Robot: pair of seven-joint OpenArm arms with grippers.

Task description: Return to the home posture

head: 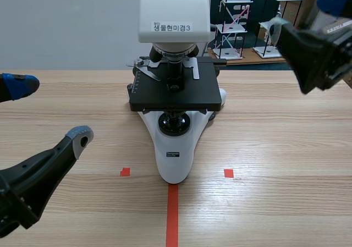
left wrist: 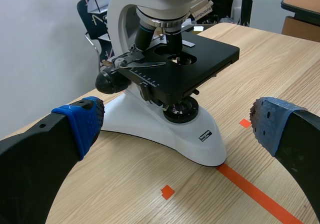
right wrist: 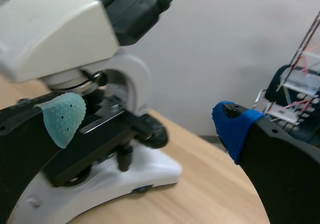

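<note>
The white microscope [head: 174, 148] stands at the centre of the table [head: 286, 203], its black stage [head: 175, 93] turned toward 6 o'clock, and its base tip meets the end of the orange-red tape line [head: 172, 217]. The left gripper [head: 49, 112] hangs low at 8 o'clock of the microscope, apart from it, fingers spread wide with nothing between them. The right gripper [head: 305, 15] is raised at 2 o'clock of the microscope, clear of it, likewise spread wide and holding nothing. Racks [head: 231, 21] stand at 1 o'clock, beyond the table
</note>
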